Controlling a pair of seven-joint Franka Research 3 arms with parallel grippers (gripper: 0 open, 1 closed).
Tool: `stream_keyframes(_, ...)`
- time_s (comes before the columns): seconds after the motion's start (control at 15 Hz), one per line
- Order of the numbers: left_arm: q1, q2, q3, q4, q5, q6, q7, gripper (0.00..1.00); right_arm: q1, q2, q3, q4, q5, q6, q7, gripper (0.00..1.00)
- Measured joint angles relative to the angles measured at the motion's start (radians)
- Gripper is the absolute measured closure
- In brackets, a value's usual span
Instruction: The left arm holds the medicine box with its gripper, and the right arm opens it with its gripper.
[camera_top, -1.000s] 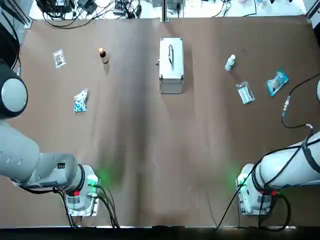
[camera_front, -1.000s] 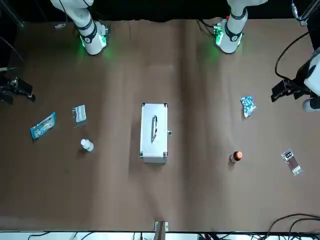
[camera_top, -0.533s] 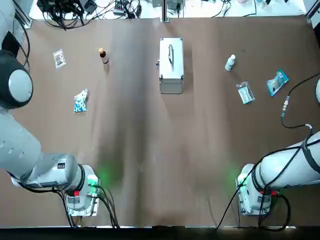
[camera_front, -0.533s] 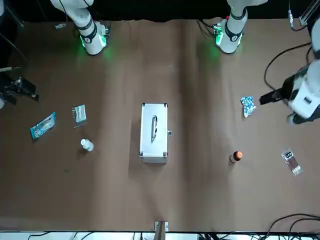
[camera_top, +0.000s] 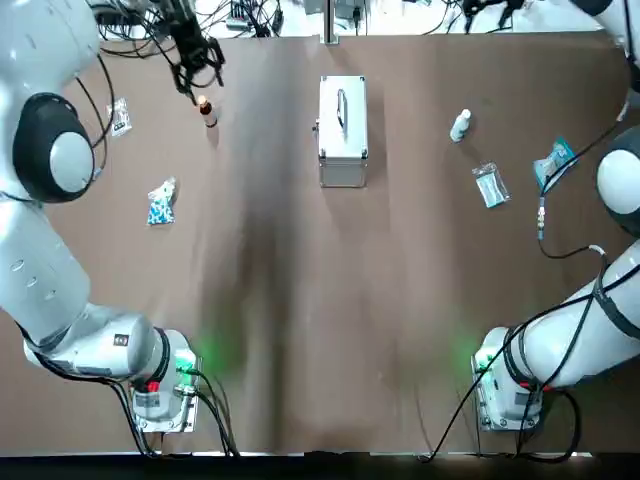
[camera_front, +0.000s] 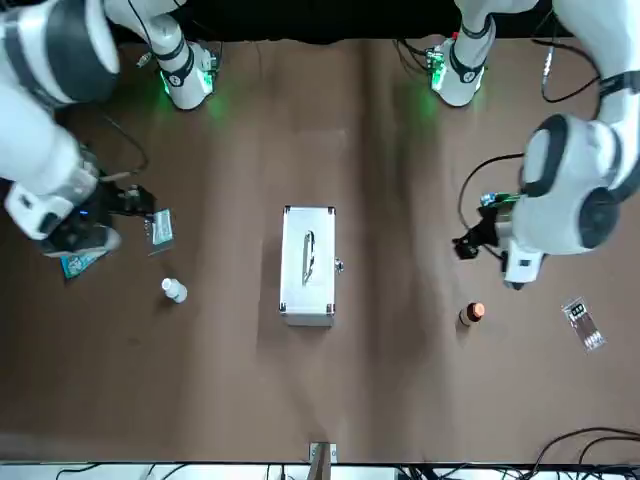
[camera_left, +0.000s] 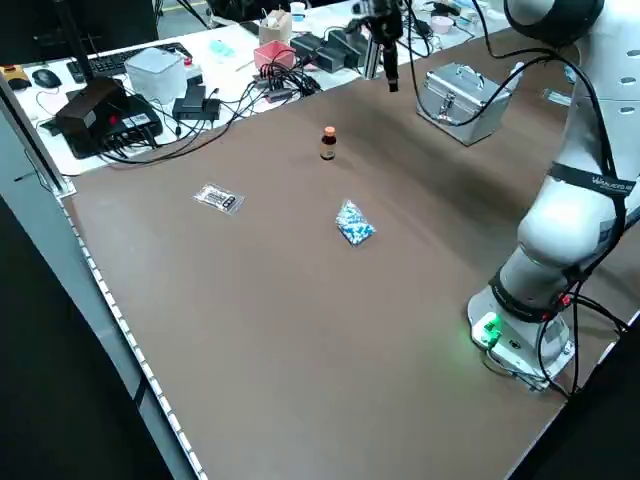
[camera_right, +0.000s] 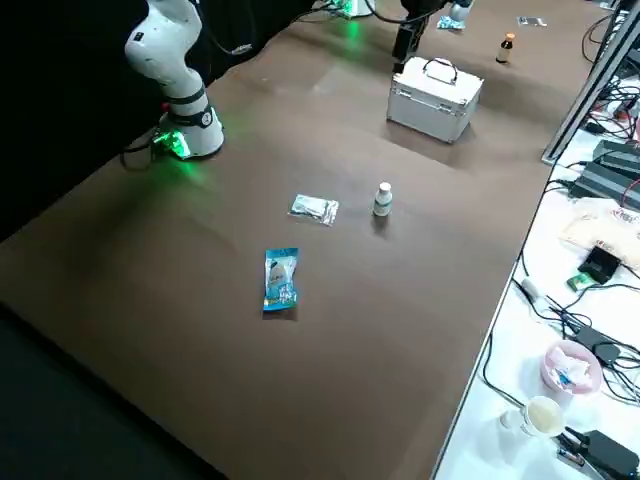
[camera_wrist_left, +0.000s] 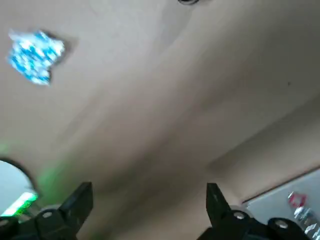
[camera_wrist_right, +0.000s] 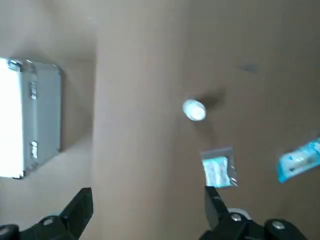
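The closed box (camera_top: 342, 130) stands near the far edge of the surface (camera_top: 300, 300), with bare room on every side. The left gripper (camera_wrist_left: 150, 189) and right gripper (camera_wrist_right: 148, 192) hang spread wide and empty, well apart from it.

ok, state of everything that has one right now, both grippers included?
medicine box: lid shut, handle on top, untouched
brown bottle: upright, orange cap on
white bottle: upright
left gripper: open, empty, in the air
right gripper: open, empty, in the air
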Motion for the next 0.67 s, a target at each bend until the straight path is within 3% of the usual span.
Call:
stream_keyframes(0.27, -0.106, 0.044, -0.003, -0.083, -0.006, 0.175, -0.327, 0.0, 0.109, 0.031, 0.002, -0.001, 0.045, 0.129, 0.126, 0.01)
stream_keyframes(0.67, -0.203, 0.172, -0.006, -0.072, -0.082, 0.443, -0.708, 0.0, 0.316, 0.153, 0.005, -0.003, 0.106, 0.354, 0.356, 0.01)
